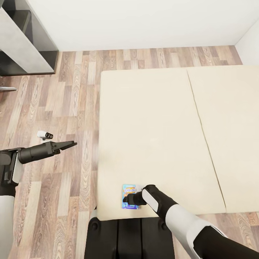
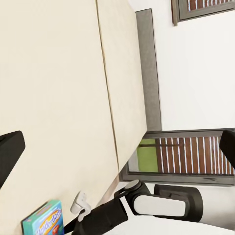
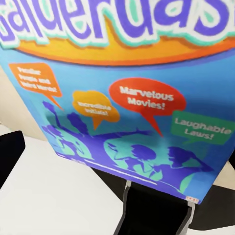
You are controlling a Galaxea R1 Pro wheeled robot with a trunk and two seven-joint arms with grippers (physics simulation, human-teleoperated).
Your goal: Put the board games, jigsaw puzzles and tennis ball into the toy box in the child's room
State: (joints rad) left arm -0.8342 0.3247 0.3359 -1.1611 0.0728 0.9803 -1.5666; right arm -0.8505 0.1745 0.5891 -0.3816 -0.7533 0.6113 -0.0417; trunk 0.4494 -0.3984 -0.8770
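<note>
A bright blue board game (image 1: 128, 196) with orange print is held tilted above the beige bed (image 1: 154, 129), close to its near edge. My right gripper (image 1: 126, 199) is holding it. In the right wrist view the cover (image 3: 122, 98) is very close, and one dark finger (image 3: 10, 156) shows beside it. My left gripper (image 1: 70, 145) hangs open over the wood floor left of the bed, holding nothing. The left wrist view looks across the mattress to the same game (image 2: 44, 221) and my right arm (image 2: 147, 201).
A small white object (image 1: 44, 135) lies on the floor near the left gripper. A grey desk and dark shelf (image 1: 21, 39) stand at the far left by the white wall. My black base (image 1: 129, 237) touches the bed's near edge. A dark-framed window (image 2: 186, 156) is beyond the bed.
</note>
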